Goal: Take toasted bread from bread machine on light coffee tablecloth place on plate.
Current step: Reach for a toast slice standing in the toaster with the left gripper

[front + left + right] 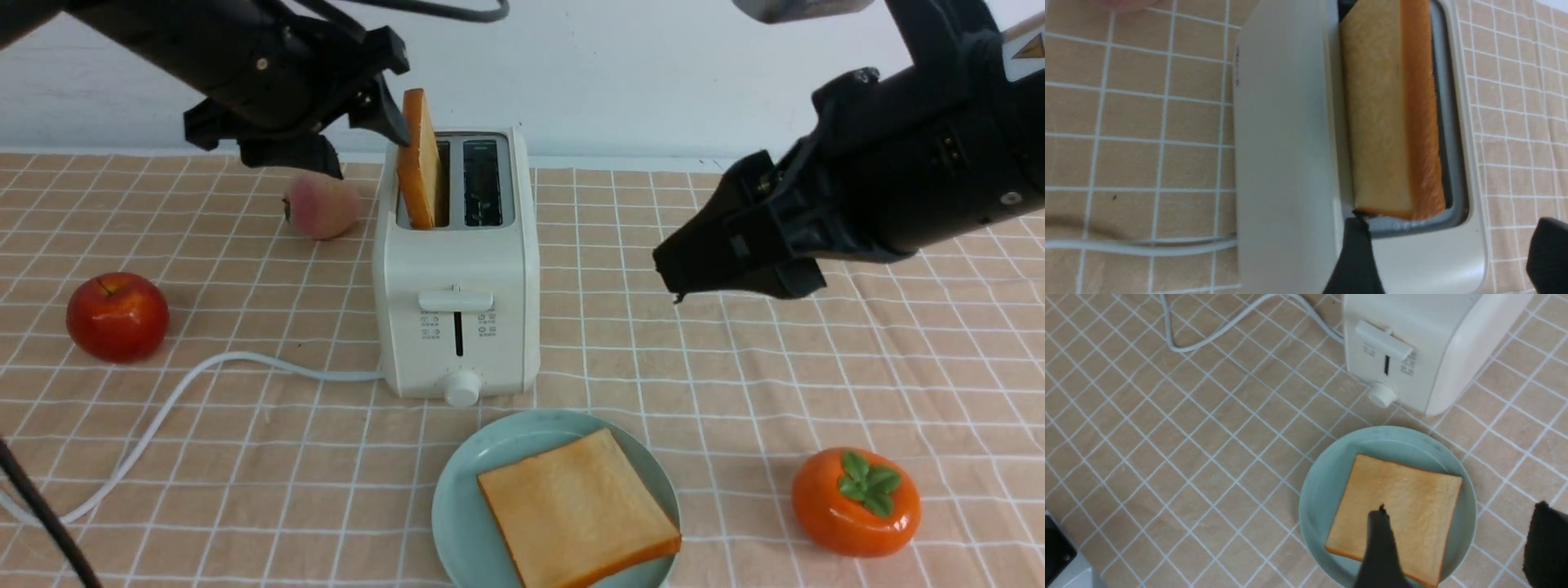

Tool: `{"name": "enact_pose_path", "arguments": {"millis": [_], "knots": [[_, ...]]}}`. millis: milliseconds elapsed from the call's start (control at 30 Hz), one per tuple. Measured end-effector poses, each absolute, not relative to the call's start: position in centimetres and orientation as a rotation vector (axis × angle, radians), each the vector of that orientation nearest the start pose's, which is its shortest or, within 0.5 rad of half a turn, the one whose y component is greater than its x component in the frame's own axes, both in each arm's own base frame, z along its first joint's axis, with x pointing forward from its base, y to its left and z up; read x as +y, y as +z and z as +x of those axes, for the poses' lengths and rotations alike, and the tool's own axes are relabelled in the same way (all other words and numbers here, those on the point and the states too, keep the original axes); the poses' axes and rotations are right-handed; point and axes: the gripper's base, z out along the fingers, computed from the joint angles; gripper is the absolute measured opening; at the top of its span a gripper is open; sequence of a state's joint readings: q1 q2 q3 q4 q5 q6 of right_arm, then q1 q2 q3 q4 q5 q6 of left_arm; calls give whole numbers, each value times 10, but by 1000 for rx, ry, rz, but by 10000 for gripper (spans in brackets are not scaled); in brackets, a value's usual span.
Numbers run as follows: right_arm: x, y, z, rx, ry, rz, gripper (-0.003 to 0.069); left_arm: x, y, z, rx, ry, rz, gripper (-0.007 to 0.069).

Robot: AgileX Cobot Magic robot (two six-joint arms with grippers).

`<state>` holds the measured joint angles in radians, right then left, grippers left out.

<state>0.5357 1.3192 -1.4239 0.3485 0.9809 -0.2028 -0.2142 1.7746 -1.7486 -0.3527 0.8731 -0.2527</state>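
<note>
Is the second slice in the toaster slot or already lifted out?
In. The toasted bread stands in the bread machine's left slot, leaning, its lower part hidden below the slot rim.

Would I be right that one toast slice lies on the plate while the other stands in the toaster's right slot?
Not quite: the front view shows the standing slice in the toaster's left slot; the other slice does lie on the plate.

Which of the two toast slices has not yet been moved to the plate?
The slice standing on edge in the toaster's left slot, leaning slightly; the other slice lies flat on the mint-green plate in front of the toaster.
</note>
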Motion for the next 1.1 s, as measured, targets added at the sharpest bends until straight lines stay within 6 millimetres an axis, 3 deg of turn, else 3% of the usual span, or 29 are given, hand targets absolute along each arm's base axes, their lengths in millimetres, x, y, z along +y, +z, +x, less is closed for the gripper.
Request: {"name": "enact_pose_path", "arguments": {"millis": [300,433,567,633,767,800,833,867,1033,1100], "knots": [[158,414,223,2259,560,-742,453,-121,339,436,2477,-639,-144,573],[158,414,223,2259,548,-743,453,-124,331,446,2507,-633,-116,569],[157,414,223,2264,544,-746,453,-125,324,452,2523,-610,-80,505],[157,413,223,2268,541,-750,453,-125,325,452,2521,-605,-69,434],[156,413,223,2273,523,-756,453,-125,334,448,2500,-608,-57,230],[156,413,223,2273,522,-757,453,-125,335,448,2498,-609,-57,218],[156,413,223,2273,518,-757,453,-124,339,446,2488,-604,-53,127],[156,412,223,2274,516,-758,453,-123,344,444,2477,-599,-48,92],[156,412,223,2275,513,-759,453,-116,372,430,2418,-549,-22,93],[156,412,223,2275,513,-759,453,-109,403,412,2345,-505,0,93]]}}
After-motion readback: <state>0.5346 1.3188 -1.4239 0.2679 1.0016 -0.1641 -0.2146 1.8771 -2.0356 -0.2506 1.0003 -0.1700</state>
